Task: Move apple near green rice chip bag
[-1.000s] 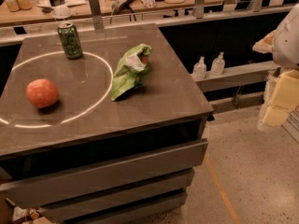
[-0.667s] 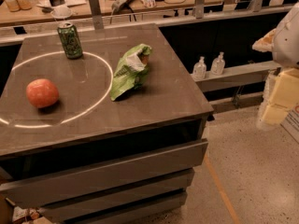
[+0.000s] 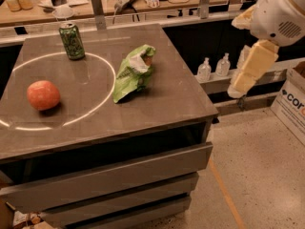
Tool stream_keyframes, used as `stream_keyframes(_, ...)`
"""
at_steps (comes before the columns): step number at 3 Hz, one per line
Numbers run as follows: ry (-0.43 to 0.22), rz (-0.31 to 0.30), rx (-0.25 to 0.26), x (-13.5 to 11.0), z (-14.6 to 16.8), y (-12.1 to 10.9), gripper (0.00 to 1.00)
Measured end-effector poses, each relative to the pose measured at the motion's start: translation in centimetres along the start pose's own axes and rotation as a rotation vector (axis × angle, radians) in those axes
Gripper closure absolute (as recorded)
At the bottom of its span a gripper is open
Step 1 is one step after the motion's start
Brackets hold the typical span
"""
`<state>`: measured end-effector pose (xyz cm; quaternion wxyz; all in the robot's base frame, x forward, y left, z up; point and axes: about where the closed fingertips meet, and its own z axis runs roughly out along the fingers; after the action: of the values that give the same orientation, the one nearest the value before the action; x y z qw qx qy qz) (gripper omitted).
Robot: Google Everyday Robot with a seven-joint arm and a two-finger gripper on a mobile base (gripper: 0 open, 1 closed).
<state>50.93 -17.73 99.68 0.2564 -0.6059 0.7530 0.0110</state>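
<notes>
Cream claw (image 3: 238, 87) hangs right of table (image 3: 177, 95), apple (image 3: 43, 95) well apart.

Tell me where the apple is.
In the camera view, the apple lies on the table's left side, left of the chip bag; the gripper hangs beyond the table's right edge.

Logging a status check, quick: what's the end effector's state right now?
End effector: fully open; it hangs right of the table, well away from the apple.
</notes>
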Motion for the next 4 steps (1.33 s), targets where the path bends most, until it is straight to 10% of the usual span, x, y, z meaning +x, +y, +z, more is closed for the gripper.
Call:
stream_keyframes(2, -0.225, -0.093, -0.080, -12.0, 5.6, -1.7, 0.00)
stream_keyframes(4, -0.224, -0.089, -0.082, -12.6, 5.7, -1.4, 0.00)
